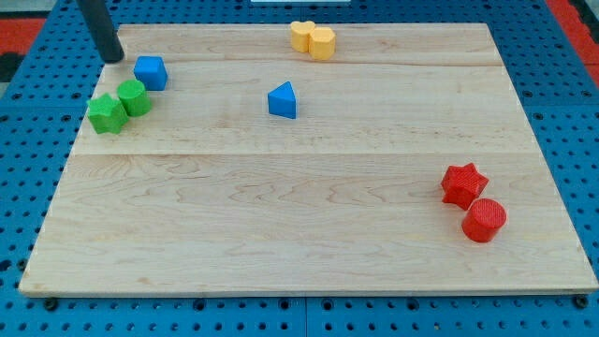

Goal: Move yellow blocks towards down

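No jaws on your rig, just the dark rod, so nothing's spread or pinching. My tip (pixel 112 58) sits at the far left corner of the wooden board (pixel 281 225), just beside the blue cube-ish block (pixel 150 72). Your two yellow blocks (pixel 313 39) are touching each other at the far edge, well apart from the tip. Two green blocks (pixel 119 106) huddle near the blue one.

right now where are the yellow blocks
The two yellow blocks sit touching at the board's top edge, just right of centre in the camera view, above the blue triangular block; my tip is far left.
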### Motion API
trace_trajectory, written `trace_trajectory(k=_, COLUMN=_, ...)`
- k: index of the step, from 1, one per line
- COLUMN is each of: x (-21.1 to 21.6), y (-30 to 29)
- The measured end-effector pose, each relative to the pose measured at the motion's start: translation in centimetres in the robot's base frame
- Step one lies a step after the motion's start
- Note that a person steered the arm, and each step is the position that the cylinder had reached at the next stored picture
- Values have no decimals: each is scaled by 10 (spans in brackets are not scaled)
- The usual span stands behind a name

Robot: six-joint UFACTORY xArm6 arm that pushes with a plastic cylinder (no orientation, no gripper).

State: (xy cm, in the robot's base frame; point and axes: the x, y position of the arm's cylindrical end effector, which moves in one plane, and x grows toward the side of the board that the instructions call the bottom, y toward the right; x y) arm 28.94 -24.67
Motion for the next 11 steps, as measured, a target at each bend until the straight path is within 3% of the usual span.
trace_trajectory(k=1, x=30, y=58)
trace_trajectory(k=2, x=33, y=72)
trace_trajectory(k=3, x=52, y=161)
trace_trajectory(k=4, x=38, y=195)
trace_trajectory(k=5, x=-35, y=175)
trace_trajectory(k=6, x=-79, y=161)
trace_trajectory(k=7, x=-96, y=163)
trace_trajectory(k=8, x=-96, y=230)
trace_trajectory(k=9, x=-68, y=295)
trace_trajectory(k=10, x=-23, y=324)
trace_trajectory(k=11, x=-15, y=327)
